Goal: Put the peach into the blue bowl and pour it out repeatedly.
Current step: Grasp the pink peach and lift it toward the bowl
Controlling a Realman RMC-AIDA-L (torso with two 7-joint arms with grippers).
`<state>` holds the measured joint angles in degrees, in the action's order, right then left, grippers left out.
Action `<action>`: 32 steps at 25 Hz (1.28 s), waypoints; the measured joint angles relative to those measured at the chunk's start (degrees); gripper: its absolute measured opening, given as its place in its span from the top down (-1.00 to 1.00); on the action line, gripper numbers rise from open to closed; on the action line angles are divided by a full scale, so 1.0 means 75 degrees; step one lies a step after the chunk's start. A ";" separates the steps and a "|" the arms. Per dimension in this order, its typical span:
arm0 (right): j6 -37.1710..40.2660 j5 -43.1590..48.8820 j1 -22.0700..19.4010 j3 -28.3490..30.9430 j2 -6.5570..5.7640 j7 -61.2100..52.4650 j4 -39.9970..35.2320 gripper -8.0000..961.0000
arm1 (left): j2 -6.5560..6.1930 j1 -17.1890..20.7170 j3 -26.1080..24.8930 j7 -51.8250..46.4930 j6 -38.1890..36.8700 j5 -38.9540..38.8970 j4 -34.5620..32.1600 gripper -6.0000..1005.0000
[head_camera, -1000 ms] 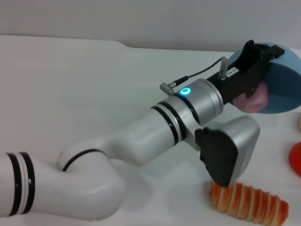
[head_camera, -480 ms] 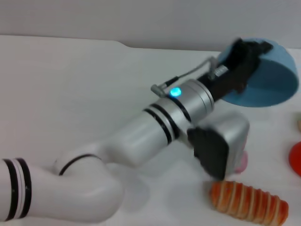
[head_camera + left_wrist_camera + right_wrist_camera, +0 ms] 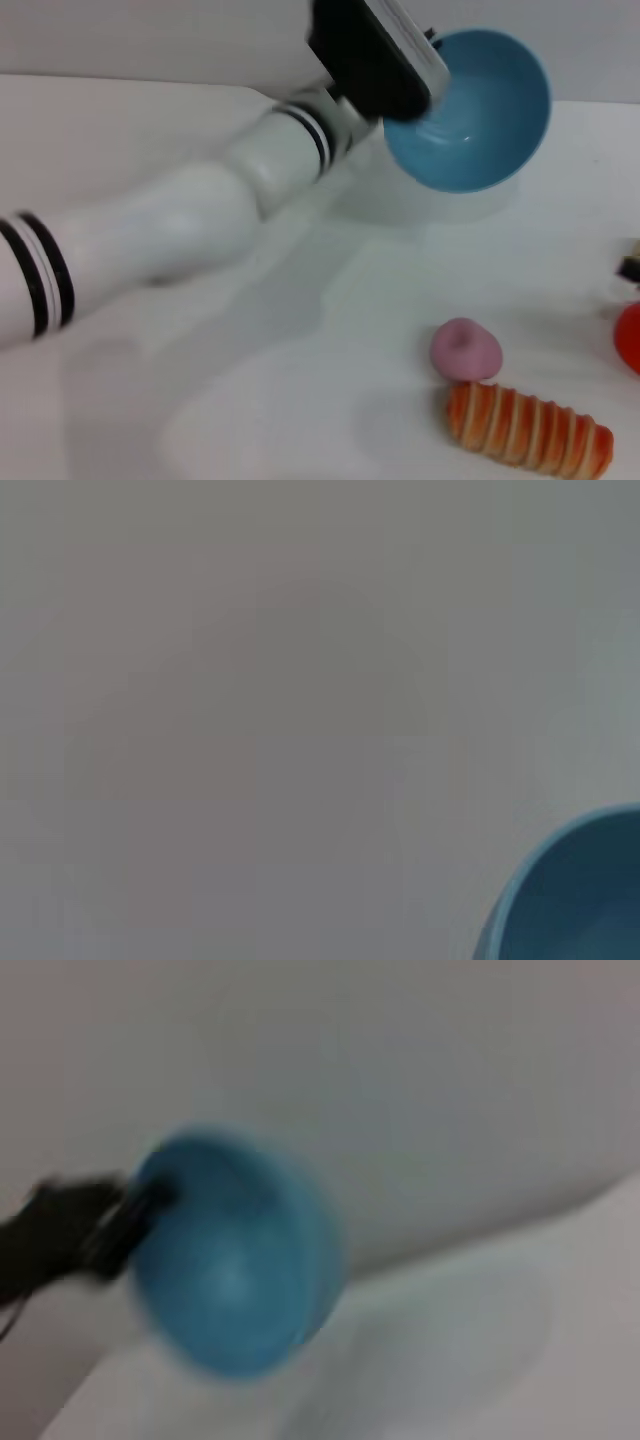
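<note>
Head view: the left gripper (image 3: 425, 95) holds the tilted, empty blue bowl (image 3: 480, 115) aloft by its rim, fingers hidden. The peach (image 3: 465, 349) lies on the bench (image 3: 200, 400) well below, beside the striped bread (image 3: 528, 430), nearer the barely visible right arm.

Peach (image 3: 465, 349) just behind bread (image 3: 528, 429) (perhaps touching).

The head camera looks forward and down from above the white table (image 3: 200, 400), with the left arm (image 3: 180, 220) reaching across close under it. The left wrist camera sits right up against the blue bowl (image 3: 575, 900), catching only its rim against a plain backdrop. The right wrist camera faces that same bowl (image 3: 235, 1265) from farther off, side-on.
</note>
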<state>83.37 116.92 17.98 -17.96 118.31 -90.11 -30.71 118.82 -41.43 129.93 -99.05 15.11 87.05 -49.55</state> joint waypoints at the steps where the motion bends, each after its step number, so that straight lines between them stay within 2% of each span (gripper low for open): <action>1: 0.0045 0.0280 0.0186 -0.0229 0.0006 -0.0465 -0.0214 0.06 | -0.0015 -0.0052 -0.0365 -0.0139 -0.0518 -0.0187 0.0096 0.99; 4: 0.0070 0.0780 0.0712 -0.0933 0.0000 -0.1649 -0.0476 0.07 | -0.0038 -0.0211 -0.1640 -0.0541 -0.2129 -0.0523 0.0546 0.99; 7: -0.0225 0.1050 0.1219 -0.1691 -0.0003 -0.2463 -0.0417 0.08 | -0.0030 -0.0266 -0.2249 -0.0867 -0.2877 -0.0578 0.0890 0.99; 11: -0.0849 0.1622 0.1862 -0.2540 0.0004 -0.3507 -0.0059 0.09 | -0.0035 -0.0178 -0.2245 -0.0971 -0.2908 -0.0588 0.0924 0.99; 14: -0.1256 0.1786 0.2277 -0.3014 0.0022 -0.3667 0.0445 0.10 | -0.0024 -0.0116 -0.2249 -0.0973 -0.2883 -0.0597 0.0968 0.99; 19: -0.1555 0.1767 0.2629 -0.3523 0.0045 -0.3766 0.1020 0.11 | -0.0016 -0.0100 -0.2255 -0.0975 -0.2872 -0.0604 0.1012 0.99; 24: -0.1726 0.2038 0.2702 -0.4014 0.0023 -0.4433 0.1100 0.12 | -0.0013 -0.0108 -0.2241 -0.0979 -0.2869 -0.0608 0.1024 0.99; 32: -0.1459 0.2065 0.2517 -0.4053 0.0023 -0.4427 0.0638 0.15 | -0.0008 -0.0098 -0.2218 -0.0983 -0.2886 -0.0614 0.1029 0.99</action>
<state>72.43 132.41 36.86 -48.36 118.47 -123.31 -25.92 118.76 -42.16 113.29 -106.42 -6.53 82.45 -41.83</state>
